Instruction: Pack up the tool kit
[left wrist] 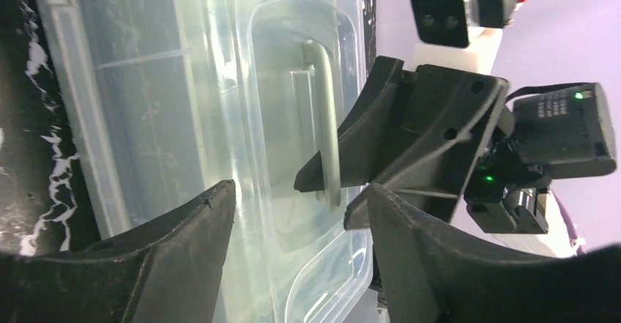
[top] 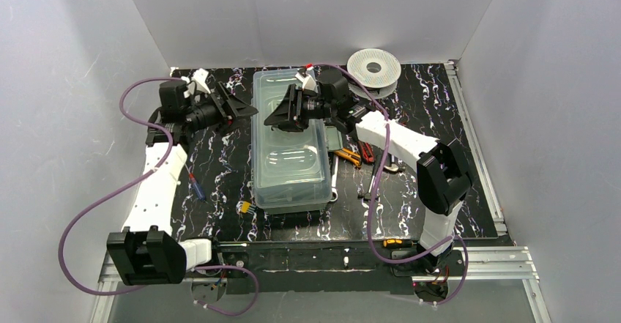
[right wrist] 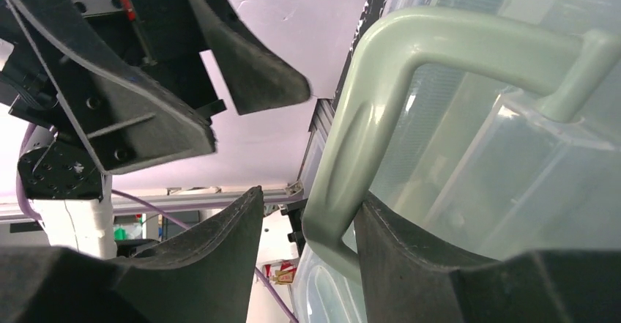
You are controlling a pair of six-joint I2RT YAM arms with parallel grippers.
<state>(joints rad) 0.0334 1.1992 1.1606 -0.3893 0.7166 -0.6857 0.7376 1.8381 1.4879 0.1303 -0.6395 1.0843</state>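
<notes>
Toolbox (top: 289,169) in the middle of the table (top: 220,154), lid down, both claws near the middle of its length.
From above, left claw (top: 238,107) spread just beside the box, right claw (top: 282,110) over the lid; tools (top: 351,154) lie loose alongside. Left wrist: its fingers wide, pinching nothing. Right wrist: fingers astride the handle (right wrist: 439,37), not clamped. Stiff, slick, light-looking plastic; the handle looks the sure hold.
</notes>
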